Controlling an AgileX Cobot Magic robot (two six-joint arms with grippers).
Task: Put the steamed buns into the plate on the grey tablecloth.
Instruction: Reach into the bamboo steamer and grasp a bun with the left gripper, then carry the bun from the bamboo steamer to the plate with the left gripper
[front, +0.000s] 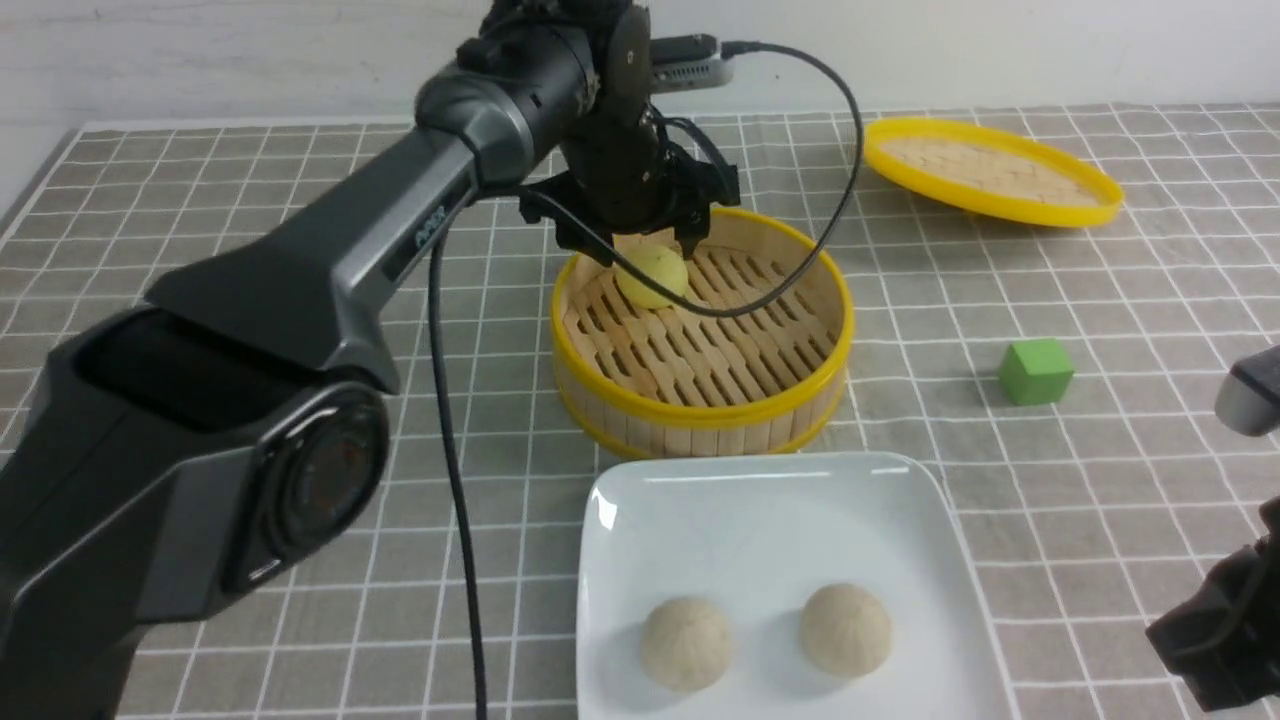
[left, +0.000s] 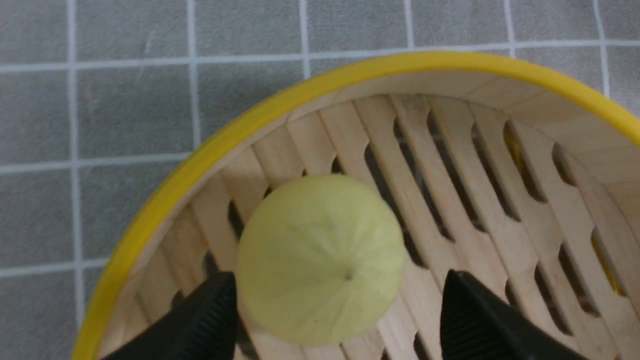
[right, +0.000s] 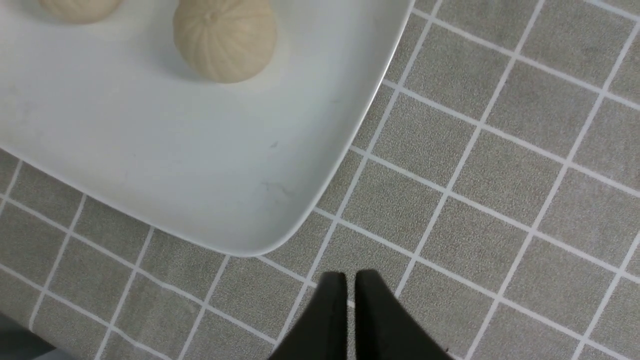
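A yellow steamed bun (front: 652, 277) lies at the far left of the slatted floor inside the bamboo steamer (front: 700, 405). My left gripper (front: 645, 250) hangs over it, open. In the left wrist view the bun (left: 320, 257) sits between the two black fingers (left: 210, 320), one close to its side, the other apart from it. Two pale beige buns (front: 687, 643) (front: 846, 628) rest on the white square plate (front: 760, 500) on the grey checked tablecloth (front: 1100, 480). My right gripper (right: 350, 280) is shut and empty over the cloth beside a corner of the plate (right: 280, 220).
A green cube (front: 1036, 371) lies on the cloth right of the steamer. The yellow-rimmed woven lid (front: 990, 170) lies at the back right. The left arm's cable (front: 450, 450) hangs down left of the steamer and plate.
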